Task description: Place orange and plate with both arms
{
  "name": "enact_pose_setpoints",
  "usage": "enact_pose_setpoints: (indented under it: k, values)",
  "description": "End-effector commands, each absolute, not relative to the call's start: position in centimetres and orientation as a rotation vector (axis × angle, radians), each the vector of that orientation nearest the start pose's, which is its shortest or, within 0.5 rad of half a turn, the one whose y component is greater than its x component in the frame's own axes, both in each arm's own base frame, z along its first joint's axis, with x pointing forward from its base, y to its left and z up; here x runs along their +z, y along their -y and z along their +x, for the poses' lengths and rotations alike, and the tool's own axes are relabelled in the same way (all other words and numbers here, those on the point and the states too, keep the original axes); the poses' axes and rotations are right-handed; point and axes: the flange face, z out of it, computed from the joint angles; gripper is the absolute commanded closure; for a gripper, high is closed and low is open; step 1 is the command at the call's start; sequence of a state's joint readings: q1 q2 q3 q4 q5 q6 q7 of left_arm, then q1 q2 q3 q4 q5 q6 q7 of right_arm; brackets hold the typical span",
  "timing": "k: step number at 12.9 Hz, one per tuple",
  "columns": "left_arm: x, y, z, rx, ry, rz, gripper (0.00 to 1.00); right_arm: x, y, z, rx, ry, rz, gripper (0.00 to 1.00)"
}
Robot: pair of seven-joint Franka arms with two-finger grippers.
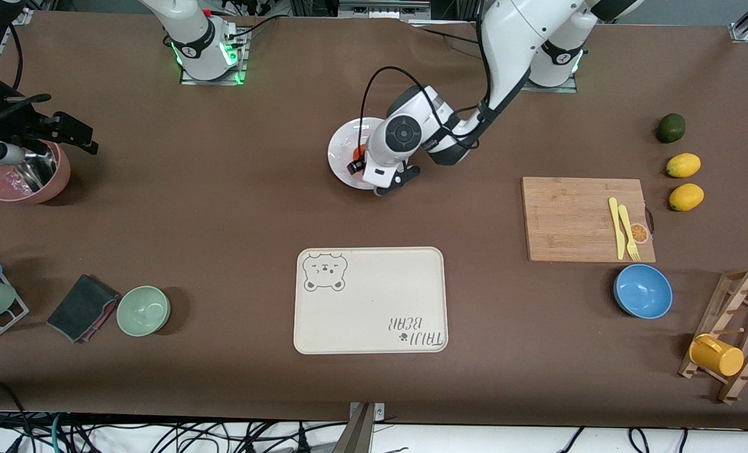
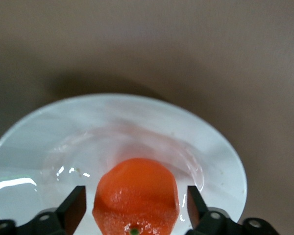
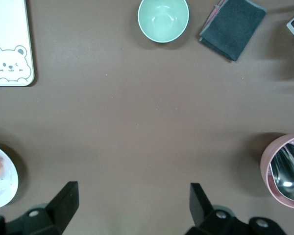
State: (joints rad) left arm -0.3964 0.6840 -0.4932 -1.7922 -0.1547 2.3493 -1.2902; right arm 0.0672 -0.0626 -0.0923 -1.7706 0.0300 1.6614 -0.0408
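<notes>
Left end effector (image 2: 132,210) hangs low over the plate (image 2: 49,142) mid-surface, fingers parted astride the orange (image 2: 136,196) resting there, while the waiting right end effector (image 3: 130,208) gapes near the pink bowl (image 3: 269,166).

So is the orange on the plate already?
Yes. The orange rests on the white plate, between the open left end effector.

In the front view the left arm's wrist covers most of the orange (image 1: 359,151) and part of the plate (image 1: 343,151). The left wrist view cuts off the orange's lower part and the plate's nearest rim. The right end effector (image 3: 132,200) lies at the left edge of the front view, by the pink bowl
</notes>
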Motion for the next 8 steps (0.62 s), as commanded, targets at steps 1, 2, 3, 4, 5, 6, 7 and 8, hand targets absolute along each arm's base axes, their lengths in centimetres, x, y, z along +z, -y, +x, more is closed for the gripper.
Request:
enact_pose_setpoints:
  k: [1,2,3,4,5,6,7,8]
  values:
    - [26.3,45.1,48.5,0.694,0.995,-2.989,0.0,57.4,1.3,53.3,0.075,0.025,-3.105,0.0]
    - [28.6,42.6,51.4,0.747,0.919,-2.972,0.0,57.3,1.3,53.3,0.077,0.025,-3.105,0.0]
    - [29.9,38.6,54.2,0.762,0.794,-2.973,0.0,57.4,1.3,53.3,0.075,0.025,-3.105,0.0]
    - [30.9,33.8,57.2,0.753,0.761,-2.974,0.0,57.4,1.3,53.2,0.077,0.025,-3.104,0.0]
    - [31.3,29.0,59.4,0.756,0.764,-2.958,0.0,57.4,0.8,53.3,0.08,0.039,-3.105,0.0]
    - [31.7,24.4,61.3,0.718,0.712,-2.958,0.0,57.0,0.3,52.7,0.162,0.039,-3.095,0.0]
    - [32.0,20.1,63.0,0.653,0.591,-2.971,0.0,56.8,-1.7,51.9,0.259,0.097,-3.08,0.0]
    - [32.1,15.5,64.4,0.605,0.481,-2.984,0.0,56.6,-2.4,51.6,0.296,0.113,-3.06,0.0]
